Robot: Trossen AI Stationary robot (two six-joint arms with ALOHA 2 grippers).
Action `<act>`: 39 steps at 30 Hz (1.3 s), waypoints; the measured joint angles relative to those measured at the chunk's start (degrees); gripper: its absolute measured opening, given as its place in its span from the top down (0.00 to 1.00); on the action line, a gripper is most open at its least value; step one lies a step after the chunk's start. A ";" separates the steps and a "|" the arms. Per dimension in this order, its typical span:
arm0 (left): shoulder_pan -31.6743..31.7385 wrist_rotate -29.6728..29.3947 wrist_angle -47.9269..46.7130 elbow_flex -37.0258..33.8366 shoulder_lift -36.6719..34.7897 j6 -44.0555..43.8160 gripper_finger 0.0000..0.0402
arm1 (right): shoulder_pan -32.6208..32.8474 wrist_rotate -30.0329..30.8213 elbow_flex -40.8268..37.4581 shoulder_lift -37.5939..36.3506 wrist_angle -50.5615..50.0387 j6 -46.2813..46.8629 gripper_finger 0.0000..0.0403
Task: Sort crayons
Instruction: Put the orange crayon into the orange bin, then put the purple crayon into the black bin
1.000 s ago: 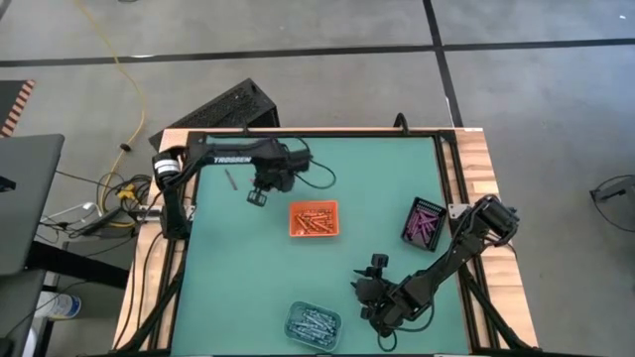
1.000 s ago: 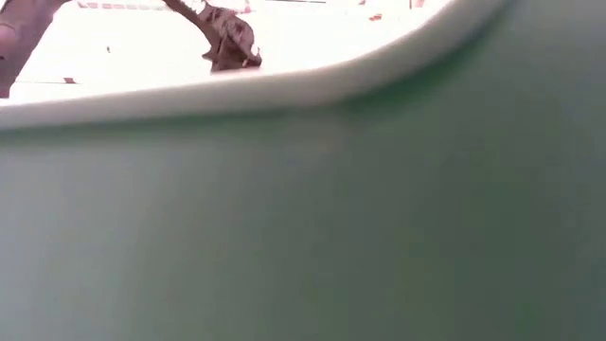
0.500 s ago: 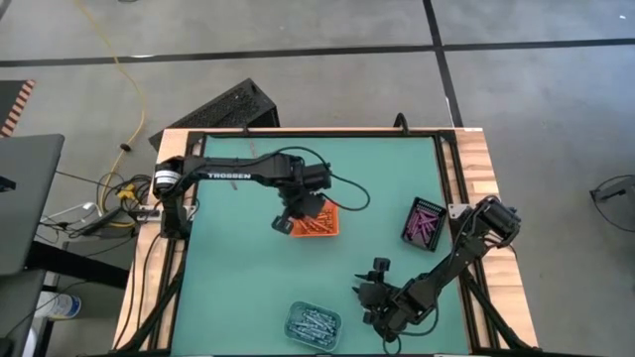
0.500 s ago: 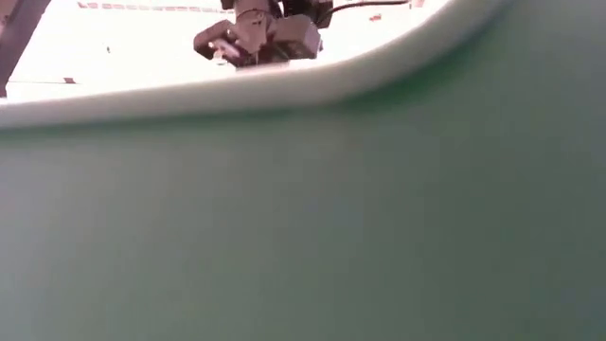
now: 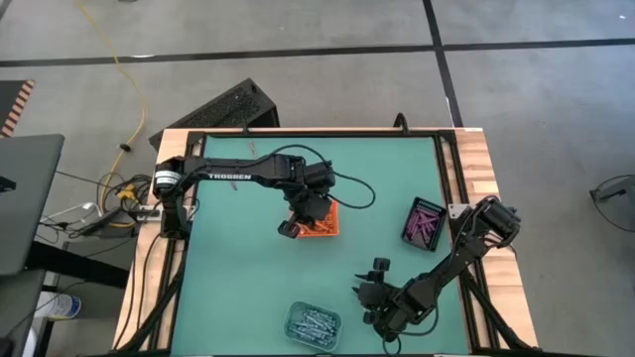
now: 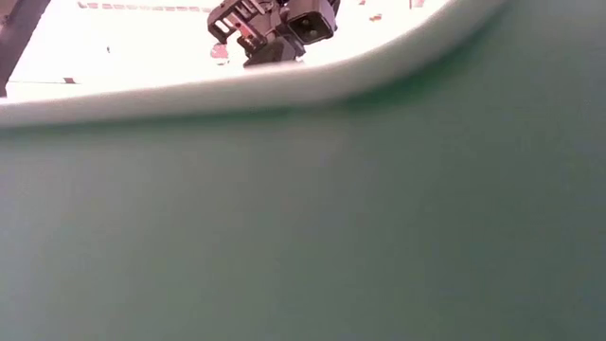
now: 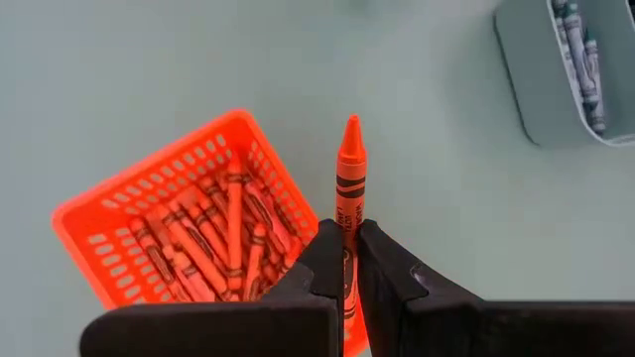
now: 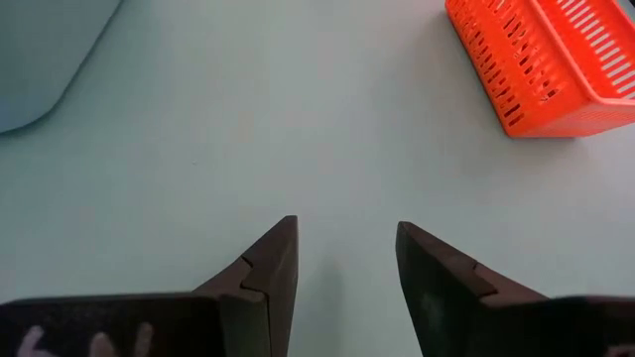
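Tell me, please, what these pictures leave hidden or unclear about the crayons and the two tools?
- Low view: a blurred green surface fills most of the frame, hiding the table and trays.
- High view: the left tool covers part of the orange tray; its orange crayon is too small there.
- Left wrist view: the crayon's lower end is hidden between the fingers.
- High view: crayons in the black tray are too small to count.

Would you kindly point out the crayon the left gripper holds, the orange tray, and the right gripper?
orange crayon (image 7: 350, 169), left wrist view, on its wrapped body above the fingers.
orange tray (image 7: 91, 216), left wrist view, on its near rim.
right gripper (image 8: 345, 260), right wrist view, midway between its open fingertips.
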 joint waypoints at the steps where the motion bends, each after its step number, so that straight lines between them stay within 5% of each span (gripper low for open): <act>1: 0.00 0.04 0.33 0.00 0.00 0.02 1.00 | 0.00 0.00 0.00 0.00 -0.01 0.00 0.58; 9: 0.21 -1.01 0.19 -0.02 0.00 -0.58 0.98 | 0.19 0.01 0.00 0.00 0.28 0.00 0.58; 28: 0.20 -12.12 -0.47 -0.02 0.00 -3.25 0.71 | 0.22 0.02 0.00 0.00 0.28 0.00 0.58; 32: 0.20 -17.44 -6.25 -0.02 0.00 -4.69 0.71 | 0.32 0.02 0.00 0.00 0.31 0.02 0.58; 39: -0.54 -35.81 -27.38 -0.02 0.00 -12.67 0.71 | 0.61 0.00 0.00 0.00 0.41 0.02 0.58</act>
